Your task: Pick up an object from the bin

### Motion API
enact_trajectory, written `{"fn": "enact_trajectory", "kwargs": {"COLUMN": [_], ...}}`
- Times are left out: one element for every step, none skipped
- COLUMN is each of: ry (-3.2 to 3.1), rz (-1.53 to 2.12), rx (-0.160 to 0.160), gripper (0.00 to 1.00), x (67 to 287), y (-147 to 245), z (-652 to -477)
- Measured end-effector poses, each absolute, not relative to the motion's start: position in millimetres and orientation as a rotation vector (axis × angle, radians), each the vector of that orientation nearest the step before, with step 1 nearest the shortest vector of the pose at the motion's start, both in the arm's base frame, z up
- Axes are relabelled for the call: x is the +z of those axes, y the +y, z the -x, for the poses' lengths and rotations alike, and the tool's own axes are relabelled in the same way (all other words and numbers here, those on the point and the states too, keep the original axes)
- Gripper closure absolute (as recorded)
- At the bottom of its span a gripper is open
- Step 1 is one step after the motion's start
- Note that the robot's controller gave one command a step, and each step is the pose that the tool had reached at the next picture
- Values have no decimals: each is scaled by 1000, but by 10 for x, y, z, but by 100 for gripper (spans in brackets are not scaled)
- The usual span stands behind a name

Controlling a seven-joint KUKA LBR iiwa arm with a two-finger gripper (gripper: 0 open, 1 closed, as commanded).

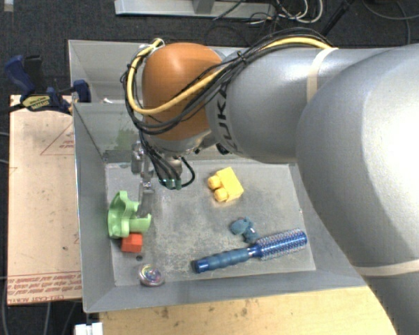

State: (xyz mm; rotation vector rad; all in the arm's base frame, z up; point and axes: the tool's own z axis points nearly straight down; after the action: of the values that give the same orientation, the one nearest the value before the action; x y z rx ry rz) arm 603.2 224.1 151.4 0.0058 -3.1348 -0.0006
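Green plastic piece, chunky, with curved prongs at its top. It lies at the left side of the bin floor, close to the left wall of the grey metal bin.

Gripper low in the bin, directly over the right edge of the green piece. Its tip seems to meet or nearly meet the piece's upper right part; contact not certain from this angle. Jaw state: cannot tell whether released or clenched, as the tool shows as one narrow upright shape. Nothing visibly grasped.

Red block, small, touching the green piece's lower right corner.

Small round shiny thing, near the bin's front edge, below the red block and apart from it.

Yellow block, mid-floor, well to the right of the gripper, lying alone.

Small teal-blue piece, below the yellow block, just beside the bristle end of the blue hairbrush. The brush lies slantwise across the front right of the floor, handle pointing to the lower left, bristle head to the upper right.

Above the gripper: orange cover on the wrist, with yellow and black cables looped round it. Grey arm enters from the right and spans the bin's right half.
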Motion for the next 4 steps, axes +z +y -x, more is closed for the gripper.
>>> {"fn": "enact_trajectory", "kwargs": {"ry": [-3142,-3142,-3081,-3061], "rz": [0,1,-599,-734], "rx": [-3,-3,-2,-2], "gripper": [100,0,0,0], "x": [1558,1558,1191,737], "y": [2231,2230,2427,2401], "z": [-6055,-6056,-5736,-5547]}}
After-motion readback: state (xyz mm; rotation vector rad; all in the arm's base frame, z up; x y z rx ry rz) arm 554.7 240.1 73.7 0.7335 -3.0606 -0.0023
